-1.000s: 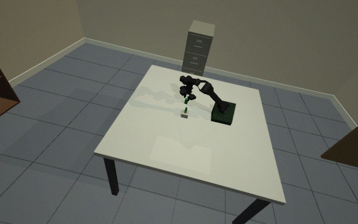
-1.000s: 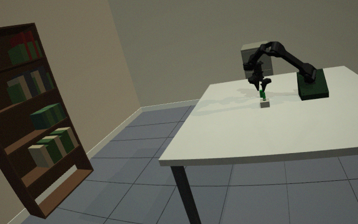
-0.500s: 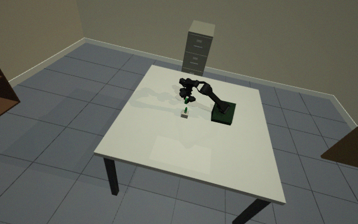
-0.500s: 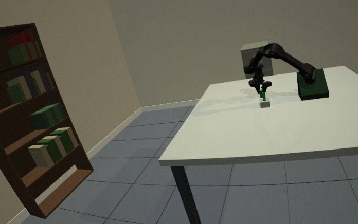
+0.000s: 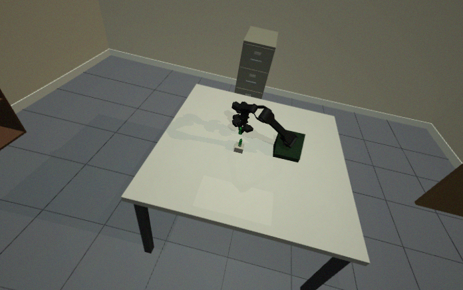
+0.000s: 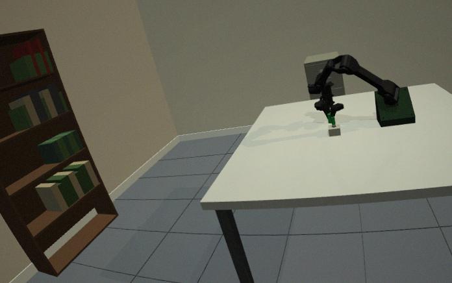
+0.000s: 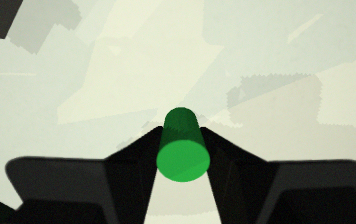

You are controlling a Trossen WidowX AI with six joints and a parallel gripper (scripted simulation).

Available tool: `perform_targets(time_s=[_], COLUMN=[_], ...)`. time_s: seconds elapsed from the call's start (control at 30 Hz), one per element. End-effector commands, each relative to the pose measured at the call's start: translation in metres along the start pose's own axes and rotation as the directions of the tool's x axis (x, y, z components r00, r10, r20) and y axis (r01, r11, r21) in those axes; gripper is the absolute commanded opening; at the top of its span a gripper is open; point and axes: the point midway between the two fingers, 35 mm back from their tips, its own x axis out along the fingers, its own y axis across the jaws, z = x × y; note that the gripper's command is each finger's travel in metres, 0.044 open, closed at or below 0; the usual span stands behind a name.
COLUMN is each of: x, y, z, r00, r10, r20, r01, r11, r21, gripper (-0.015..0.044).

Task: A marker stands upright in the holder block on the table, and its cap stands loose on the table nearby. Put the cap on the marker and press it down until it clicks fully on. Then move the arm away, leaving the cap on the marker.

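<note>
- Right at the wrist camera, your gripper (image 7: 183,150) has its two dark fingers pressed against either side of the green cap (image 7: 183,150), narrowed onto it, so judge it as holding the cap.
- You see the cap end-on from above, its round top facing the lens and its body running down toward the desk (image 7: 100,75); whether it has left the surface you cannot tell from that view.
- Just beyond, in the top view, the marker (image 5: 241,141) stands upright in the small grey holder block (image 5: 238,149), a little nearer the desk's front than the cap (image 5: 240,129) and apart from it.
- You are at the grasp step: cap secured, capping not yet begun, and the marker's tip is bare.
- Next you will need to lift straight up enough to pass over the marker's tip, carry the cap over the holder, line its open end up with the marker's axis, then descend and press firmly.
- Keep the cap vertical; a tilted cap would likely catch on the tip or lever the marker in its block.
- Farther back, the arm reaches from its green base (image 5: 298,155), with a grey filing cabinet (image 5: 256,61) behind the desk.
</note>
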Motion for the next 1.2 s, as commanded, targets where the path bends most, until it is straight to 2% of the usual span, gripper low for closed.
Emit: perform_targets(time_s=[0.0, 0.1, 0.6, 1.17], x=[0.0, -0.007, -0.058, -0.08], y=[0.0, -0.001, -0.001, 0.029], z=[0.001, 0.001, -0.001, 0.035], r00=[1.0, 1.0, 1.0, 1.0], r10=[0.002, 0.001, 0.0, -0.001], r20=[0.004, 0.003, 0.002, 0.0], r01=[-0.002, -0.001, 0.0, 0.001], r11=[1.0, 1.0, 1.0, 1.0], r21=[0.003, 0.003, 0.003, 0.005], gripper=[0.0072, 0.0, 0.0, 0.0])
